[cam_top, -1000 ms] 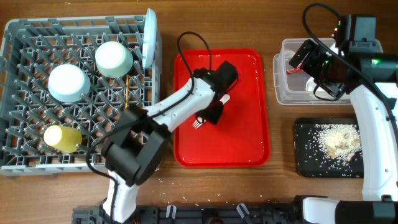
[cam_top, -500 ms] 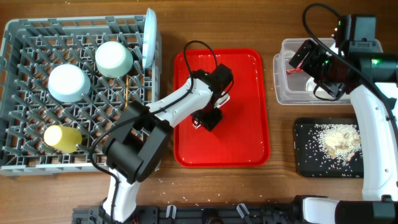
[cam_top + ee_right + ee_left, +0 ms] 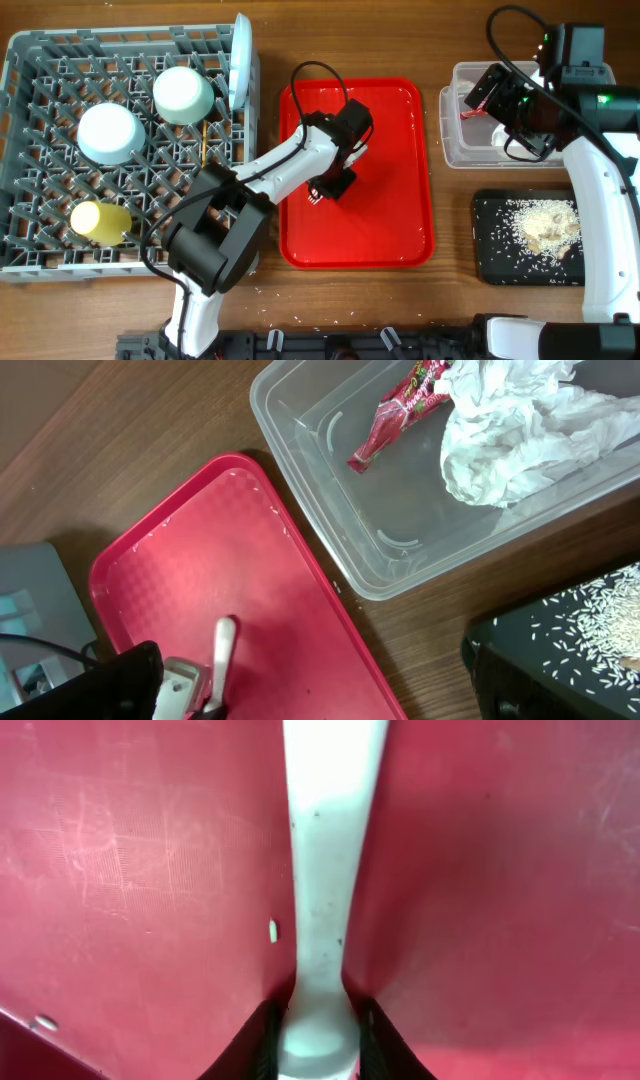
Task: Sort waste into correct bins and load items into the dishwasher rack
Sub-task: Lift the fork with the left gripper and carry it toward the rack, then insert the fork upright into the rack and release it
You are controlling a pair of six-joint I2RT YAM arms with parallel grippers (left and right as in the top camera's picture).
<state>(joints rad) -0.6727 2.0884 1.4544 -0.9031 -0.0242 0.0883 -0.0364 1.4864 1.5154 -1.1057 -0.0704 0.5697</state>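
A white plastic fork (image 3: 325,870) lies on the red serving tray (image 3: 400,230). My left gripper (image 3: 318,1020) is shut on its handle, one black finger pressed against each side. From overhead the left gripper (image 3: 338,172) hides the fork's middle and only the tines and the handle's end stick out. My right gripper (image 3: 497,95) hovers open over the clear tub (image 3: 450,130), holding nothing. A red wrapper (image 3: 405,405) and a crumpled napkin (image 3: 510,425) lie in that tub. Rice scraps (image 3: 545,225) lie on the black tray (image 3: 500,250).
The grey rack (image 3: 30,150) at the left holds a blue plate (image 3: 240,60) on edge, a green bowl (image 3: 183,94), a whitish bowl (image 3: 110,133), a yellow cup (image 3: 98,221) and chopsticks (image 3: 205,145). A few rice grains lie on the table's front edge.
My left gripper has shifted slightly down onto the fork and closed on its handle. The right arm has not moved.
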